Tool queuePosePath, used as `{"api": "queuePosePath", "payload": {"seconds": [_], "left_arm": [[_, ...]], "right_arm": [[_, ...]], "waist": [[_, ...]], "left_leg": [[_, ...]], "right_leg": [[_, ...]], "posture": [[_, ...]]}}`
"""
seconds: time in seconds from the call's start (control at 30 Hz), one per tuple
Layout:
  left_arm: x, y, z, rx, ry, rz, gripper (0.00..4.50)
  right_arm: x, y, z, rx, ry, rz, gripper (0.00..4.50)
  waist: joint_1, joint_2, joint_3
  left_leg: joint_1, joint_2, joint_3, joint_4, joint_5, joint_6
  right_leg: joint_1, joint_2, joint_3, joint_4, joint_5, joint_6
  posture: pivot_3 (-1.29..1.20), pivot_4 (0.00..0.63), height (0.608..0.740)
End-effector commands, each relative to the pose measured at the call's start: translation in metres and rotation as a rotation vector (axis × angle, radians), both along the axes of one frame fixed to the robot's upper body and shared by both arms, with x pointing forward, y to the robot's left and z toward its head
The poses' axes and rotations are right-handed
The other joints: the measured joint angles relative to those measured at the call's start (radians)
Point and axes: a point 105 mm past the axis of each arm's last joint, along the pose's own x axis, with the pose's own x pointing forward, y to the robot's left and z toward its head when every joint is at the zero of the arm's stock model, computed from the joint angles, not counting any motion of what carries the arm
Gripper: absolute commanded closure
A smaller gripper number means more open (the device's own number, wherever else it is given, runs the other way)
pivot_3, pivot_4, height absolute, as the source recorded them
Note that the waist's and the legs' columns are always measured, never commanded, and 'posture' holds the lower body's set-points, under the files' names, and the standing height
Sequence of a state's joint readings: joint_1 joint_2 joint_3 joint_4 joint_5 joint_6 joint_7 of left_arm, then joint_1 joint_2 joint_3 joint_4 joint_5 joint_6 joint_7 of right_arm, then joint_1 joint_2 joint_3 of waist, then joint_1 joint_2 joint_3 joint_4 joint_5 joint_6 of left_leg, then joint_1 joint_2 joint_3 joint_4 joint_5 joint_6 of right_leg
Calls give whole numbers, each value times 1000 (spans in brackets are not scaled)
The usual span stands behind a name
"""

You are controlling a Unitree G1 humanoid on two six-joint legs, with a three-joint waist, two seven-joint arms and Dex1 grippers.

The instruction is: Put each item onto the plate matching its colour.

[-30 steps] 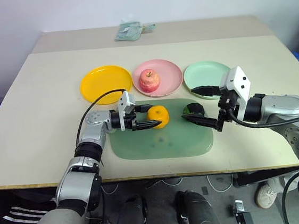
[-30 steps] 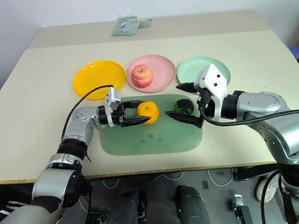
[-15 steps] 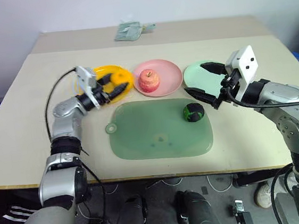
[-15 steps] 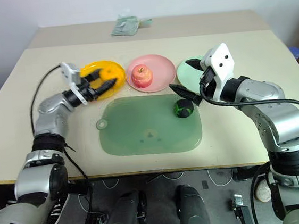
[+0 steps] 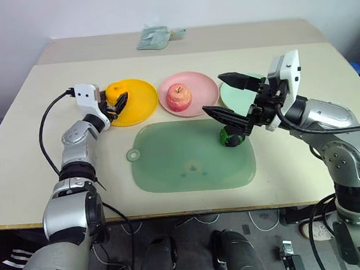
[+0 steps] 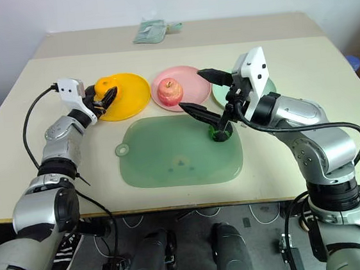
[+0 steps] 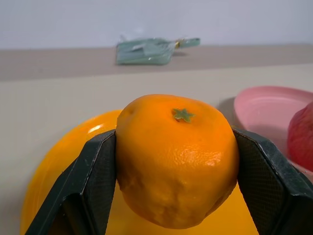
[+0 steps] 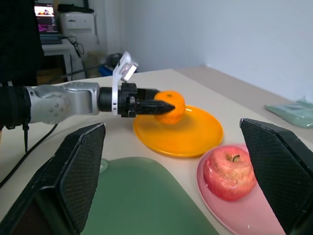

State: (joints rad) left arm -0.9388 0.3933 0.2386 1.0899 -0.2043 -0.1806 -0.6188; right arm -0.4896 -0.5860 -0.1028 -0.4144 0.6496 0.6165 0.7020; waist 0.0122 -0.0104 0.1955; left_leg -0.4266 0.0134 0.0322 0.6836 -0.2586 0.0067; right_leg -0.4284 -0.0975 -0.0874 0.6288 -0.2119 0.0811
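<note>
- The left gripper (image 7: 171, 161) had its two black fingers (image 7: 90, 181) pressed against both sides of the round orange mandarin (image 7: 176, 156), holding it over the near rim of the shallow yellow plastic plate (image 5: 139, 104).
- The right gripper (image 5: 227, 94) hung with its fingers spread wide and empty, above the small dark green knobbly fruit (image 5: 233, 136), which lay at the far right corner of the flat green rounded mat (image 5: 189, 156).
- The red-pink apple with its stem (image 5: 178, 96) sat on the round pink plate (image 5: 204, 87); the pale mint green plate (image 5: 232, 94) just beside it held nothing.
- Risk, as judged: released this close to the yellow plate's rim, the mandarin could roll off onto the beige desk (image 5: 34, 157).
- A closing right finger striking off-centre could knock the knobbly fruit across the mat.
</note>
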Motion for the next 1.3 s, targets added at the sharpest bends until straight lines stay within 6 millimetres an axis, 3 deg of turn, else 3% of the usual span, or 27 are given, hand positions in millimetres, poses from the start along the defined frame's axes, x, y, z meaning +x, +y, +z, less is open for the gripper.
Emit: {"api": "queuePosePath", "payload": {"seconds": [0.03,0.23,0.3,0.33,0.43,0.53,0.73,1.03,1.3], "left_arm": [[1,-2,21,34,-70,-21,32],[-3,-12,38,37,-162,-95,32],[-13,-24,47,-8,-176,-249,32],[-27,-37,56,-7,-216,-405,32],[-79,-59,60,-8,-174,-817,32],[-122,-60,57,-58,-20,-1061,32],[-137,-49,47,33,100,-1076,32],[-142,-40,40,74,97,-1041,32],[-145,-40,40,72,85,-1031,32]], "right_arm": [[-5,-1,9,-9,-49,-4,0],[-3,-6,10,-10,-51,-27,0],[-1,-12,5,-48,-42,-51,0],[2,-17,-1,-84,-19,-72,0],[7,-29,-13,-149,39,-106,0],[12,-39,-34,-227,154,-137,0],[17,-40,-63,-304,225,-154,0],[38,-39,-81,-307,212,-232,0],[43,-44,-98,-349,249,-241,0]], "waist": [[1,0,0],[0,0,0],[1,0,0],[1,0,0],[-2,0,0],[-16,1,0],[-21,1,0],[-17,1,0],[-18,1,0]], "left_leg": [[0,0,1,0,0,0],[0,0,2,0,0,0],[0,0,2,0,0,0],[0,0,2,0,0,0],[0,1,3,0,0,0],[1,2,2,-1,0,0],[2,3,-1,0,0,0],[0,2,0,-1,0,0],[0,2,0,-1,0,0]], "right_leg": [[0,0,0,0,0,0],[0,0,0,0,0,0],[0,0,0,0,0,0],[0,0,0,0,0,0],[0,0,1,-1,0,0],[-1,0,3,0,0,-1],[-1,1,3,1,-3,-5],[-2,1,4,0,-1,-2],[-2,1,4,0,-1,-2]], "posture": [[0,150,740],[0,150,740],[0,150,740],[0,150,740],[0,150,740],[0,150,740],[0,150,740],[0,150,740],[0,150,740]]}}
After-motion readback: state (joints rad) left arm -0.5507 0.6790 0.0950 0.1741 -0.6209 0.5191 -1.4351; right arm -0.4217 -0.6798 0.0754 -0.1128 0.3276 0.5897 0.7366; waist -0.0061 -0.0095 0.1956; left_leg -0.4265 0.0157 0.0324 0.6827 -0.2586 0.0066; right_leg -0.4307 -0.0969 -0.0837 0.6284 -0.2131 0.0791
